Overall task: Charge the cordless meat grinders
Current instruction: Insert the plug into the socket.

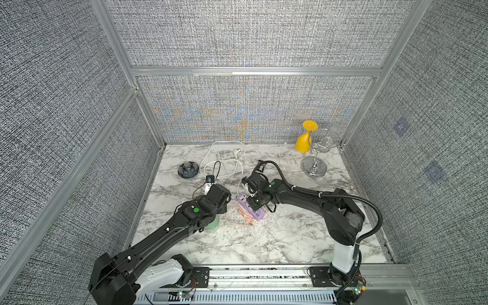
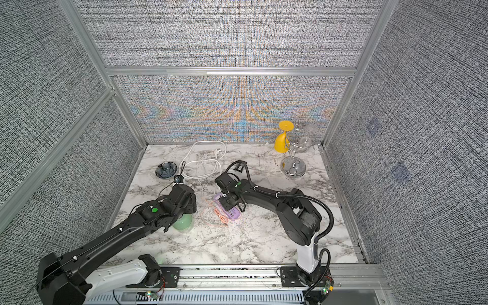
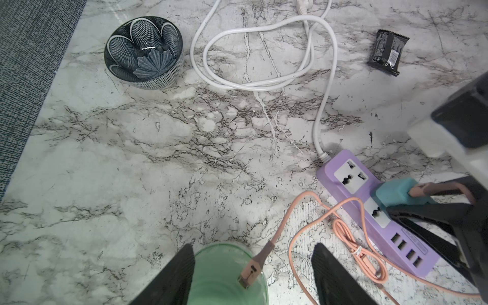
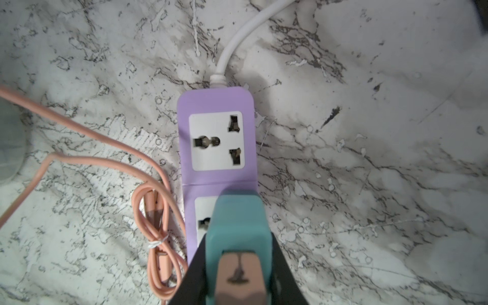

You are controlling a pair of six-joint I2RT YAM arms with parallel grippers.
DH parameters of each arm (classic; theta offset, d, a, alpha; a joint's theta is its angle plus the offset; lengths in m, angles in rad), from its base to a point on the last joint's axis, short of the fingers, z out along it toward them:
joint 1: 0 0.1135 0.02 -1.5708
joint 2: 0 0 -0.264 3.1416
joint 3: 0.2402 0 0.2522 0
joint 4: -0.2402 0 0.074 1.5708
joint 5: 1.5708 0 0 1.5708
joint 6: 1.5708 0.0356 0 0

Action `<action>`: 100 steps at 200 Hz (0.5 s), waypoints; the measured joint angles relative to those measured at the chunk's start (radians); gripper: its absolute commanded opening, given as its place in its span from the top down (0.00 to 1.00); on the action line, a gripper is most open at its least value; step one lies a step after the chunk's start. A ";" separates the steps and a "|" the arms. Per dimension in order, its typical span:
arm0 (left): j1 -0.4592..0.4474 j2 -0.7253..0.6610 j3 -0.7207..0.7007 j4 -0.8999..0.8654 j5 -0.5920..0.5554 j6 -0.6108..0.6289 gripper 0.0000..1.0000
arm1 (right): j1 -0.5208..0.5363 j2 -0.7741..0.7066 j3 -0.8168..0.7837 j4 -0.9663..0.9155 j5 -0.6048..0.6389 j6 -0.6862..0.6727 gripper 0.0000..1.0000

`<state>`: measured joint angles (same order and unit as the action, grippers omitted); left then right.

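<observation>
The mint-green grinder stands on the marble worktop between the 2 spread fingers of the left end effector, which is released (a pink cable plug rests on its dome). The right end effector flanks the teal charger at the 2nd socket of the purple power strip; clamped or loose, I cannot tell.

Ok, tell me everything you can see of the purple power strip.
The purple power strip lies flat on the marble table: smooth plastic, two white sockets, four USB ports at one end, a white cord leaving the other. The teal charger, between the fingers of the right gripper, sits at its second socket; the pink cable lies beside it.
</observation>
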<state>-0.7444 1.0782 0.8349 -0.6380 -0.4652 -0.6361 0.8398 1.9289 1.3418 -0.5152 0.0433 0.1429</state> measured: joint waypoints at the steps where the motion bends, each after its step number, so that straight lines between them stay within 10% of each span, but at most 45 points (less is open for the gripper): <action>1: 0.000 0.000 0.000 0.000 0.000 0.000 0.27 | 0.000 0.000 0.000 0.000 0.000 0.000 1.00; 18: 0.000 -0.005 0.002 -0.003 -0.005 0.001 0.21 | 0.000 -0.006 -0.008 0.008 -0.002 0.000 1.00; 51: 0.000 0.001 0.051 -0.030 -0.014 0.020 0.04 | -0.003 -0.041 0.007 -0.034 -0.025 0.012 0.42; 100: 0.002 -0.025 0.156 -0.035 -0.068 0.092 0.01 | -0.014 -0.194 0.120 -0.184 -0.043 -0.001 0.25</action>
<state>-0.7425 1.0534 0.9905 -0.6735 -0.5327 -0.5442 0.8253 1.7348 1.4616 -0.6994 -0.0002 0.1421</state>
